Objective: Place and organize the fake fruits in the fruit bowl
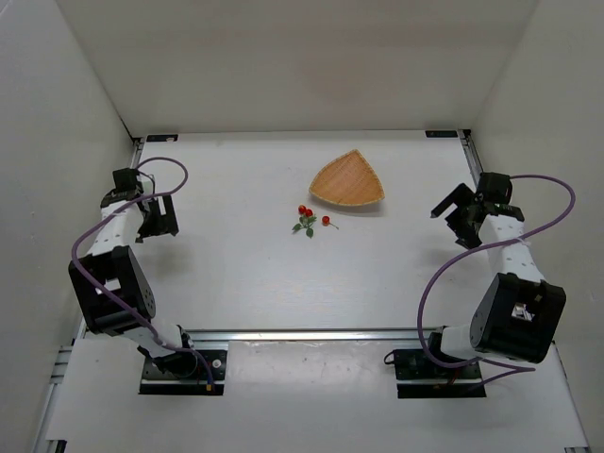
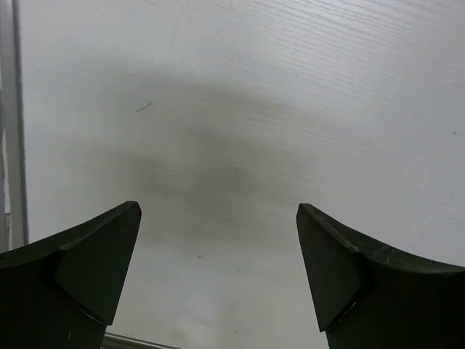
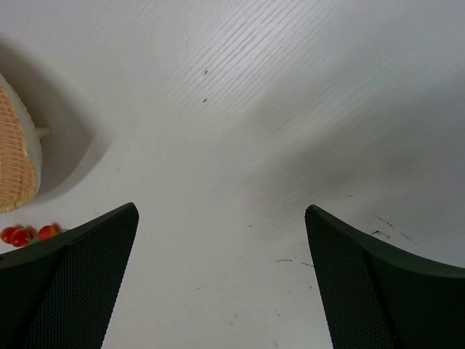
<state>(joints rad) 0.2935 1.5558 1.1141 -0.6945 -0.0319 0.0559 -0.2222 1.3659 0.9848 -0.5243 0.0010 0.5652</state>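
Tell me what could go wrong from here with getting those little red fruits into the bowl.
1. The fake fruits are tiny, round and clustered; the wide-open right end effector may pinch only a stem or knock them rolling.
2. They lie close to the fruit bowl's near rim, so a reach could nudge the bowl.
3. If the left end effector also heads for the centre, the arms might clash.

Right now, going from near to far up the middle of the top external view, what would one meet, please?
Metal rail → fake fruits → fruit bowl → back wall.
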